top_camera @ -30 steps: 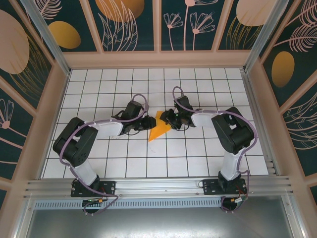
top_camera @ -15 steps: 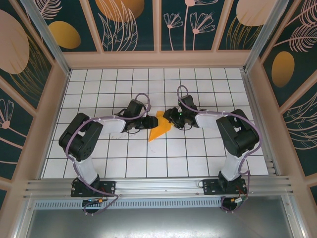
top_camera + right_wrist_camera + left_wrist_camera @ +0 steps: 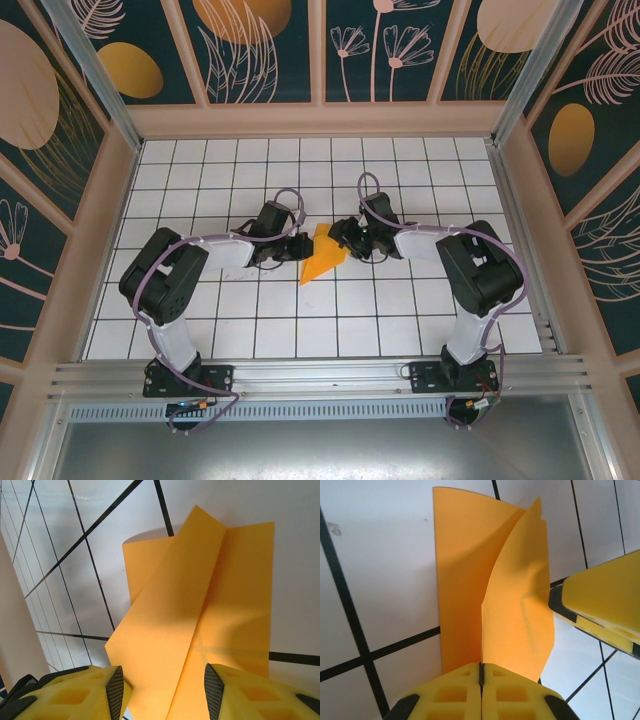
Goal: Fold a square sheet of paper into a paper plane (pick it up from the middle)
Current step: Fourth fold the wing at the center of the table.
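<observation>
The bright-orange sheet of paper (image 3: 322,258) lies at the middle of the table, folded into a pointed plane shape with its tip toward the near left. In the left wrist view a raised flap of the paper (image 3: 520,600) runs straight into the seam of my left gripper (image 3: 481,677), whose yellow fingers are pressed together on it. My right gripper (image 3: 160,695) stands open, its two pads either side of the paper's (image 3: 200,605) creased layers. From above, the left gripper (image 3: 300,247) and right gripper (image 3: 342,238) face each other across the paper.
White gridded tiles (image 3: 400,320) cover the table, boxed in by wooden walls (image 3: 320,120) on three sides. A metal rail (image 3: 320,375) runs along the near edge by the arm bases. A finger (image 3: 600,600) of the right gripper juts in at the right of the left wrist view.
The left gripper has closed on the paper's raised flap. The left arm's elbow swung slightly inward early on; the right gripper shifted a little and stays open.
</observation>
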